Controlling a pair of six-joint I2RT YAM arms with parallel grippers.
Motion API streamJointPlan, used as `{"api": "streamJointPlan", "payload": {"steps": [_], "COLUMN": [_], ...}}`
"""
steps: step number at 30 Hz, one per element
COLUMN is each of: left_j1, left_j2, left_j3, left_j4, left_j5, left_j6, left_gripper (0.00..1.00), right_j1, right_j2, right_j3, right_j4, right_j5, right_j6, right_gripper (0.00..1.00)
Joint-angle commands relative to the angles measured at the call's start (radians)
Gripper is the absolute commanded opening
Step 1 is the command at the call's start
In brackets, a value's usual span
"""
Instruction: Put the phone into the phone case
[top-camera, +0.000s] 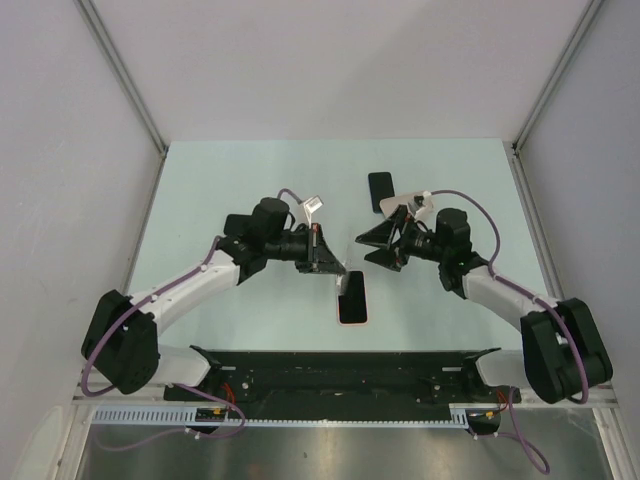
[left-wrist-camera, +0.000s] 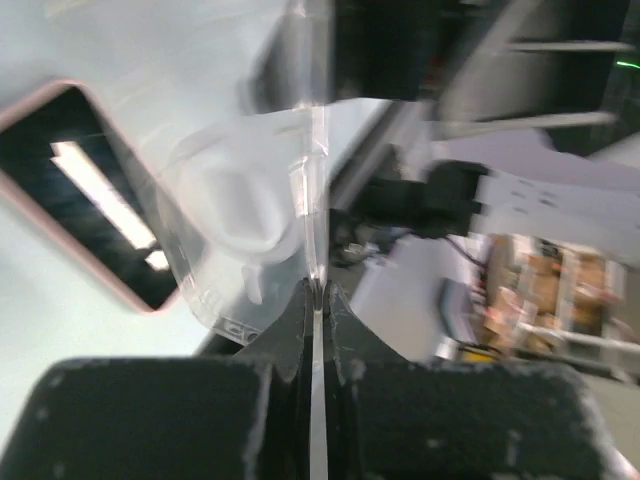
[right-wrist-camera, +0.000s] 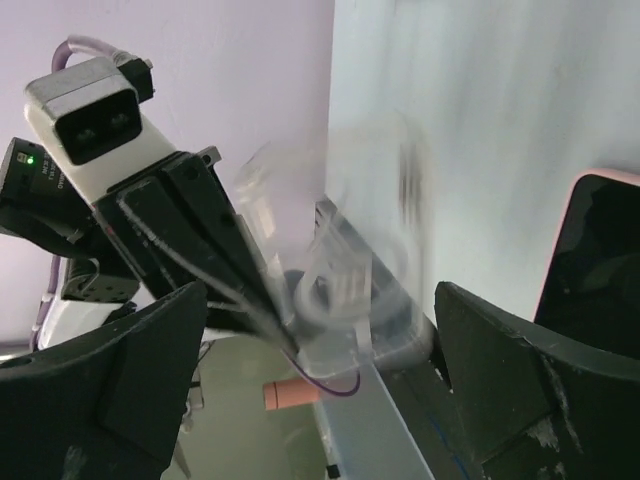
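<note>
The left gripper (left-wrist-camera: 316, 300) has its jaws pressed together on the edge of the clear phone case (left-wrist-camera: 240, 210). The case is transparent and blurred in both wrist views, so its outline is hard to follow. In the top view it almost cannot be seen.

The right gripper (right-wrist-camera: 318, 300) has its jaws spread wide with nothing between the pads, and it faces the case from 3 o'clock.

The phone (top-camera: 352, 298) has a pink rim and lies flat on the table (top-camera: 220, 190) with its dark screen up. It is at about 5 o'clock from the left gripper and apart from the case. The right wrist view cuts the phone off at the right edge.

A black flat slab (top-camera: 380, 190) lies at 12 o'clock from the phone, well apart. I cannot tell whether it is a phone or a case.
</note>
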Motion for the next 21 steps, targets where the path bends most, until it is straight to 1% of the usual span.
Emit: {"api": "streamJointPlan", "payload": {"steps": [1,4,9,11,13,14,20,21], "left_j1": [-0.001,-0.001,-0.001,0.000,0.000,-0.001,-0.020,-0.021], "left_j2": [-0.025,-0.005,0.010,0.039,0.076,0.118,0.225,0.234], "left_j3": [0.113,0.168,0.190,0.199,0.208,0.211,0.210,0.210], "left_j4": [-0.398,-0.531,-0.599,-0.626,-0.657,-0.662,-0.637,-0.619], "left_j5": [-0.366,-0.545,-0.684,-0.738,-0.771,-0.775,-0.756,-0.723], "left_j6": [0.224,0.262,0.278,0.273,0.270,0.272,0.227,0.223], "left_gripper": [0.00,0.00,0.00,0.00,0.00,0.00,0.00,0.00], "right_j1": [-0.054,-0.099,-0.168,-0.182,-0.201,-0.211,-0.266,-0.272], "right_j2": [-0.145,-0.202,-0.245,-0.259,-0.265,-0.268,-0.282,-0.287], "right_j3": [0.007,0.007,0.007,0.005,0.005,0.005,0.007,0.007], "right_j4": [-0.152,-0.229,-0.344,-0.364,-0.388,-0.395,-0.457,-0.464], "right_j5": [0.022,0.029,0.004,-0.010,-0.023,-0.030,-0.060,-0.062], "right_j6": [-0.081,-0.127,-0.193,-0.219,-0.230,-0.236,-0.294,-0.310], "right_gripper": [1.00,1.00,1.00,1.00,1.00,1.00,1.00,1.00]}}
